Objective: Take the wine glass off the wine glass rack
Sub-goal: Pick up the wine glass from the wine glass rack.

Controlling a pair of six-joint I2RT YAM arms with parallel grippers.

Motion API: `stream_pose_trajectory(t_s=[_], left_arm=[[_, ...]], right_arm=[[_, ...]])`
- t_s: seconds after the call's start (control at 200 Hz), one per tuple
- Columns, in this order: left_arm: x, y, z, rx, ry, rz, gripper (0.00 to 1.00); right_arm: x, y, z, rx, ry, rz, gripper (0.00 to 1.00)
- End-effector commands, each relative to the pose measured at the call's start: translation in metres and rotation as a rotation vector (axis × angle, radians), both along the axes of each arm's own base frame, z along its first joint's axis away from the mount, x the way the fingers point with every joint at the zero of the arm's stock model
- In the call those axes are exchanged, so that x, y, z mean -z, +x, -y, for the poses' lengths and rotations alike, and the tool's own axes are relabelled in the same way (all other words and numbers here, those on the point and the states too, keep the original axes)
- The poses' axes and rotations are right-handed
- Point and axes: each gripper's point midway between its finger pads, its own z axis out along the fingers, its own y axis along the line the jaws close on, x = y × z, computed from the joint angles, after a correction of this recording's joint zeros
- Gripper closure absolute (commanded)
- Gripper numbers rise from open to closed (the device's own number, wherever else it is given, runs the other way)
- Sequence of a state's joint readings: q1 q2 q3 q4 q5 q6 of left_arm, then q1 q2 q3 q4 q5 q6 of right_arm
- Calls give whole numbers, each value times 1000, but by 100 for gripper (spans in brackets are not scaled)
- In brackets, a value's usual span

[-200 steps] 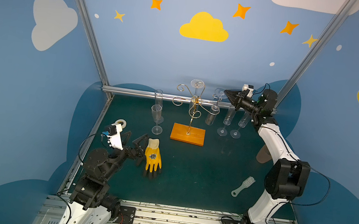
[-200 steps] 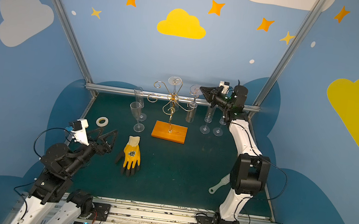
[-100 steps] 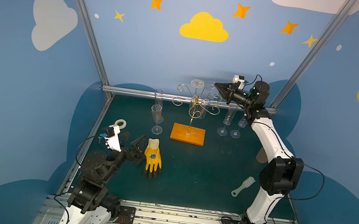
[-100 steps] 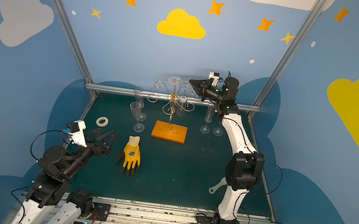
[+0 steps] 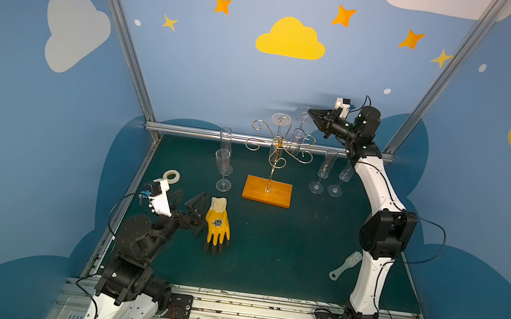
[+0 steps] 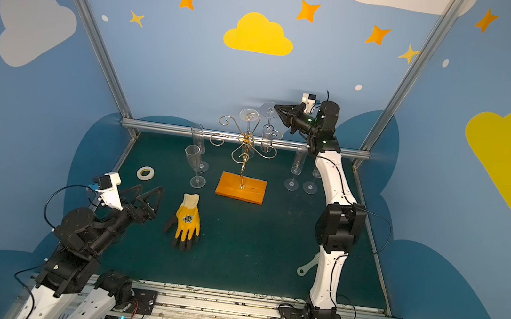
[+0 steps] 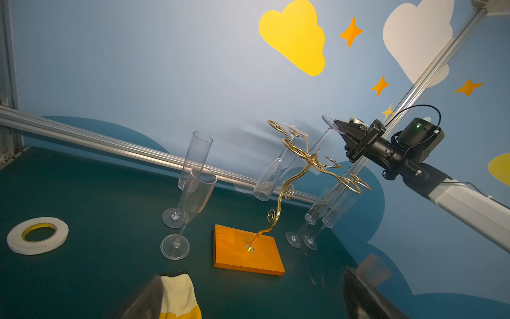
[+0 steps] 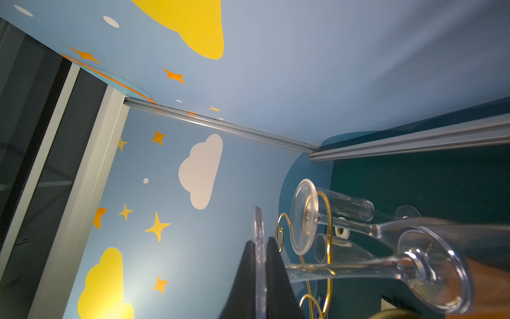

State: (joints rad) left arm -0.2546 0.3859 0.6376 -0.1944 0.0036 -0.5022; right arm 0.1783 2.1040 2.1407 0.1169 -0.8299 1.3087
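Right wrist view: right gripper [image 8: 260, 242] pinches the wine glass [image 8: 258, 221] foot.

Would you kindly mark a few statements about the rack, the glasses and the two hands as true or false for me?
1. The right hand is shut on the foot of an upside-down wine glass. True.
2. The left hand grips the yellow glove. False: it is open and holds nothing, next to the glove.
3. Four flute glasses stand upright on the table. True: two on each side of the wine glass rack.
4. The wine glass rack lies tipped over. False: it stands upright.
5. The tape roll hangs on the rack. False: it lies flat on the table.
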Motion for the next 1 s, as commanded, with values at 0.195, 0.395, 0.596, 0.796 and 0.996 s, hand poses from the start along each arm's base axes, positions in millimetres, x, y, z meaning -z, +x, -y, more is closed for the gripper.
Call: stream_pose_trajectory(t_s=[0.195,0.395,0.596,0.796,0.996], left_arm=[[-28,16,14,51,-75,-40,1],[-70,25,40,191,-156,9,1],[-113,29,59,314,-259,57,1],[-138,44,81,449,-415,58,1],[-157,44,117,590,-384,66,3]], right_arm=[[-71,-47,10,7,-109,467,100],[-103,-91,14,24,-152,739,100],[-126,-158,4,-13,-257,1057,100],[-110,-240,-24,-47,-413,1454,100],[-80,-318,-49,-99,-527,1800,100]])
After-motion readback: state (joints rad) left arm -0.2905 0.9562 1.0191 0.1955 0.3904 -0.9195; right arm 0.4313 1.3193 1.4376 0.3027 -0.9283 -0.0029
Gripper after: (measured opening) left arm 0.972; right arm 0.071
